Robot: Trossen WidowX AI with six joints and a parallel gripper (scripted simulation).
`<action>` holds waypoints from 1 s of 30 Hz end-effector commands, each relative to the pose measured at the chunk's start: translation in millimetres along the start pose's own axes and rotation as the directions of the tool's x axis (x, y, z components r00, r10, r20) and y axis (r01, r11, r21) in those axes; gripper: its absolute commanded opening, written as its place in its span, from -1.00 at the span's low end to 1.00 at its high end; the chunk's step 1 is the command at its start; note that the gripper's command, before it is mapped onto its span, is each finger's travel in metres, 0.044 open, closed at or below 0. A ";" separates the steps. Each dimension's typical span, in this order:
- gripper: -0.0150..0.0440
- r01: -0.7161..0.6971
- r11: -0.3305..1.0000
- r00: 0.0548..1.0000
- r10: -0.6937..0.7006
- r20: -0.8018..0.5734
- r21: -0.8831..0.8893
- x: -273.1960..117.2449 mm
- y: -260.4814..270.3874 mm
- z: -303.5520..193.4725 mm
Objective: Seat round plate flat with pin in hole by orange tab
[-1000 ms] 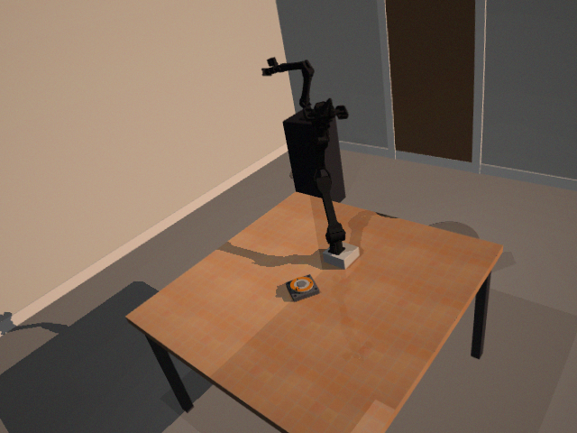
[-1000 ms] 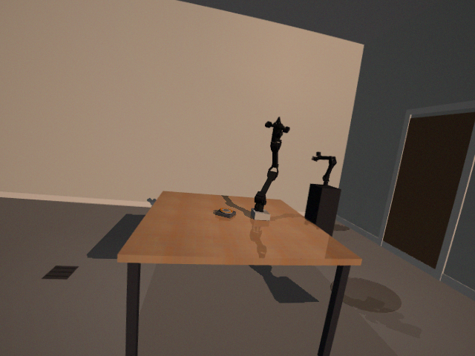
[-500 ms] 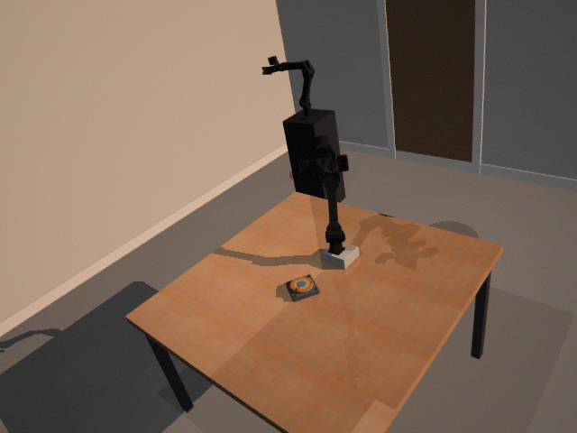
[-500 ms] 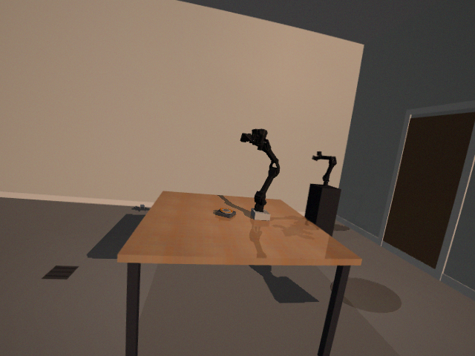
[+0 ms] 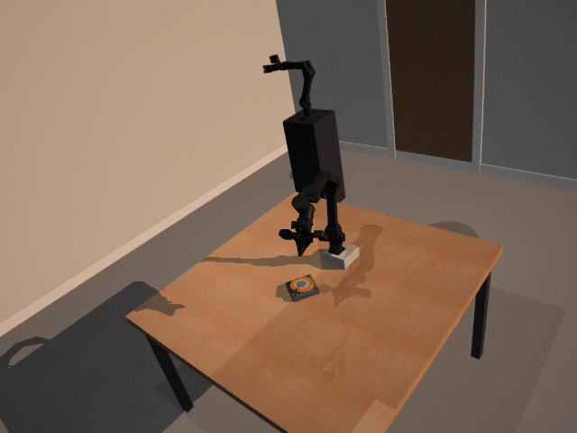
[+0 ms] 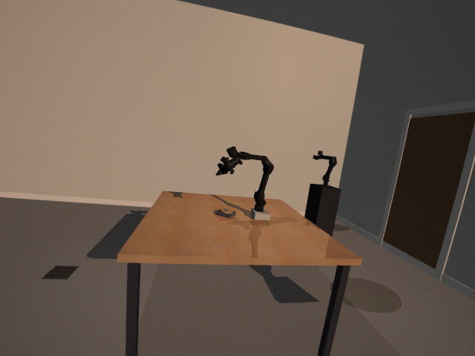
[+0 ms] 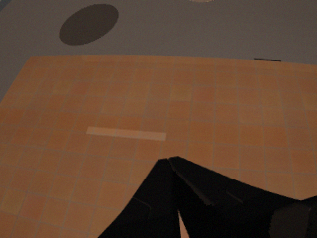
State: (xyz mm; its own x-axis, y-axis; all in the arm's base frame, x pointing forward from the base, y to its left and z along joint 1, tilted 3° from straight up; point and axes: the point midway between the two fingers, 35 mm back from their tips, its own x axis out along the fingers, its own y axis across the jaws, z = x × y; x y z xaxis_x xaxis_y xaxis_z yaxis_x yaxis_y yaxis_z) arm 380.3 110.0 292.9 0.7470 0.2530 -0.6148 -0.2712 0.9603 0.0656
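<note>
The round plate, orange with a paler inner ring, sits on the dark square base. A grey round post top shows at its middle. The plate is small in the top and exterior views; its tab, the hole, the pin and any tilt cannot be made out clearly. My gripper is shut and empty. It hangs well above the table, pointing down at a slant, and touches neither plate nor base. The wrist view shows neither of them.
The arm stands on a pale block on the wooden table, near the base. Behind the table a second arm stands on a dark pedestal.
</note>
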 end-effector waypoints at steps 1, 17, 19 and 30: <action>-0.49 0.079 0.995 0.970 -0.064 -0.233 0.054 37.1 -32.4 -58.5; -0.49 0.287 0.946 0.602 -0.054 -0.797 0.153 67.2 -100.9 -236.8; -0.49 0.287 0.946 0.602 -0.054 -0.797 0.153 73.9 -101.7 -245.0; -0.49 0.287 0.946 0.602 -0.054 -0.797 0.152 91.2 -105.5 -269.2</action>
State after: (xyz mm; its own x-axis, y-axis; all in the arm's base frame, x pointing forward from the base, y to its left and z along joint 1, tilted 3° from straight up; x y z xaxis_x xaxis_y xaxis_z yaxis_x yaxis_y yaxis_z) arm 313.9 2.2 20.5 -0.0192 0.0093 -0.9998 0.0514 0.9986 0.0083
